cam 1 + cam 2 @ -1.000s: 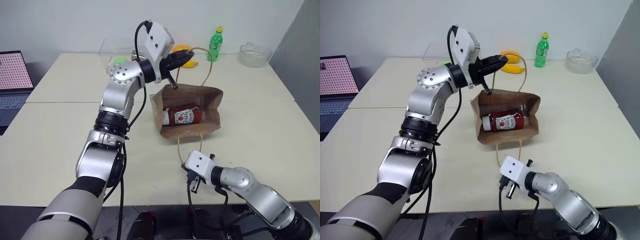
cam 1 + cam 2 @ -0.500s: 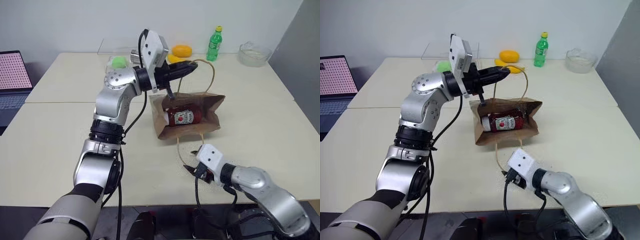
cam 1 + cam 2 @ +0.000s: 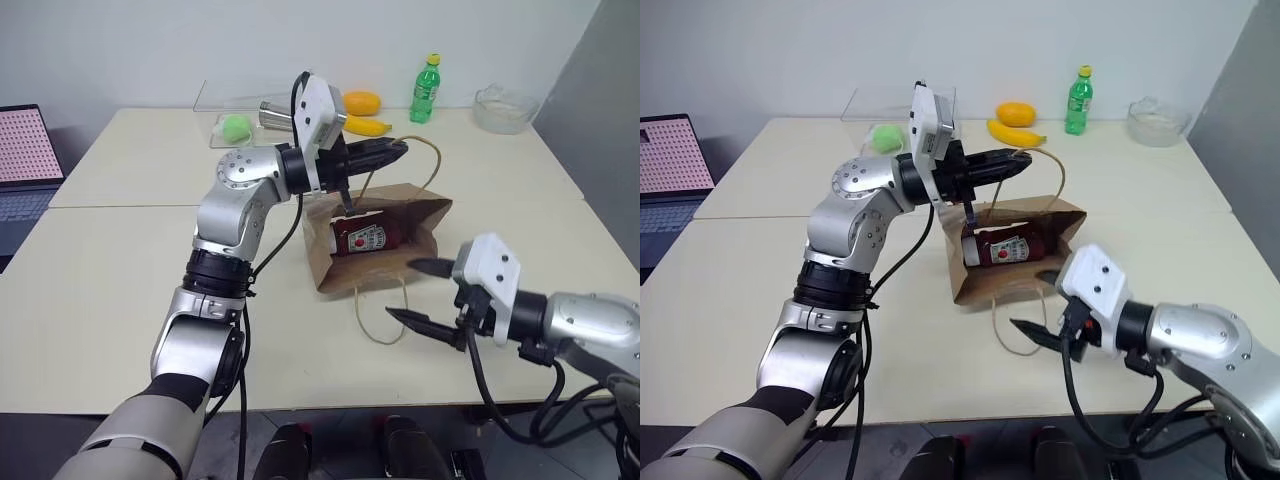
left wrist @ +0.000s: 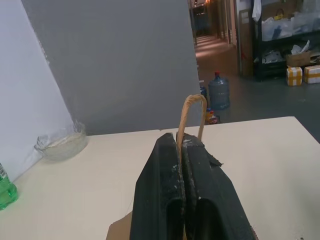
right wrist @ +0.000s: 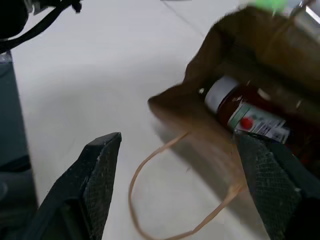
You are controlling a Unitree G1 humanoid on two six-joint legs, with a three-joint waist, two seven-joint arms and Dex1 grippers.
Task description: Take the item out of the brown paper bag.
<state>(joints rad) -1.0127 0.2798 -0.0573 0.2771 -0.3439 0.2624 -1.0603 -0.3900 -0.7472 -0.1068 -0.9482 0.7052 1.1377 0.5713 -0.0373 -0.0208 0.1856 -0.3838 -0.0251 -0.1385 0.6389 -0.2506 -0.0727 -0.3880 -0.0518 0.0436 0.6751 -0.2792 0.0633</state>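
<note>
Ketchup bottle — not yet removed, lying inside brown paper bag on worktop; left tool pinching bag's cord handle; right tool spread wide, just before bag's mouth — extraction remains

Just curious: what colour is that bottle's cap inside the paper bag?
White cap; right wrist view shows it best.

Brown paper bag mouth faces open bench; near handle loop lies across approach, far handle likely clamped overhead.
</note>
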